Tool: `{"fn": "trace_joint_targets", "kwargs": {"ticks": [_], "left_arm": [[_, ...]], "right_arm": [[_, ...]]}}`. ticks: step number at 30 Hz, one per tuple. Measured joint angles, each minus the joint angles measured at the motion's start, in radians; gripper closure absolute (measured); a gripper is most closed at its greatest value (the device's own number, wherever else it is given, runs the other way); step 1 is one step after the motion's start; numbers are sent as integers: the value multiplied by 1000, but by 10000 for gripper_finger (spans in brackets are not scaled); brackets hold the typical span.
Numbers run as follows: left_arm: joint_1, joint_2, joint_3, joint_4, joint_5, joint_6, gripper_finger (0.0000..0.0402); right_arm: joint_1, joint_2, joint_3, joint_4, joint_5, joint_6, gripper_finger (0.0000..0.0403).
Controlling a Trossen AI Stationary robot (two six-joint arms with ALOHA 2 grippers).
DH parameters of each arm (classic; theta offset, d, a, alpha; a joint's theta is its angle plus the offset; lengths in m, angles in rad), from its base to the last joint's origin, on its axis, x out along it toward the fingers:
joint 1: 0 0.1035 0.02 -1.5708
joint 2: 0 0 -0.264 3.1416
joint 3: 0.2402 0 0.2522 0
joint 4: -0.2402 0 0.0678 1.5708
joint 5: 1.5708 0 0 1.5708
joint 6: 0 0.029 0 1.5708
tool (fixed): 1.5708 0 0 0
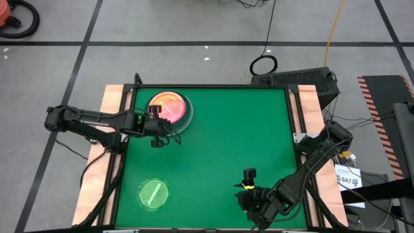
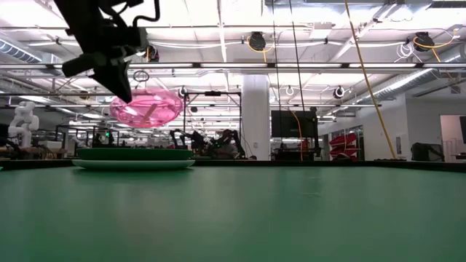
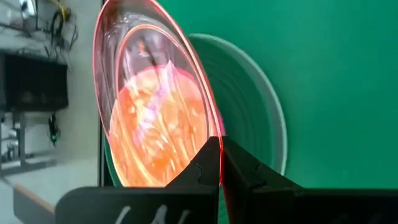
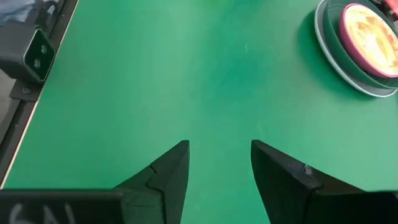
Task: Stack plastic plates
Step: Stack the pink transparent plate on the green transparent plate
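My left gripper (image 1: 158,123) (image 2: 121,86) is over the table's far left part, shut on a see-through pink plate (image 1: 171,107) (image 2: 145,108) (image 3: 155,106). The plate hovers above a stack (image 2: 133,159) (image 4: 329,43) whose dark-green plate lies on a pale one (image 3: 264,106). Through the pink plate the view glows orange. A small see-through green plate with a stripe (image 1: 153,193) lies flat near the left near corner. My right gripper (image 1: 249,180) (image 4: 219,165) waits open above the mat near the near edge, right of centre. My left gripper pinches the pink plate's rim (image 3: 216,134) between its two fingers, at the edge facing the table's near-left side. The fingers come slanting down from the table's left. The plate is lifted clear and tilted above the stack.
The green mat (image 1: 226,142) lies bare between the stack and my right arm. Wooden strips (image 1: 111,103) edge the table's left and right sides. Cables and a black device (image 1: 297,79) sit beyond the far right corner.
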Motion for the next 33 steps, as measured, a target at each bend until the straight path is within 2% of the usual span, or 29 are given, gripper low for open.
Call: {"fn": "trace_joint_targets", "kwargs": {"ticks": [10, 23, 33], "left_arm": [[119, 0, -75, 110, 75, 64, 396], [259, 5, -81, 117, 109, 42, 396], [312, 5, -81, 116, 132, 20, 396]], "right_arm": [[0, 0, 0, 3, 20, 14, 239], [0, 0, 0, 1, 20, 8, 239], [0, 0, 0, 1, 21, 6, 239]]}}
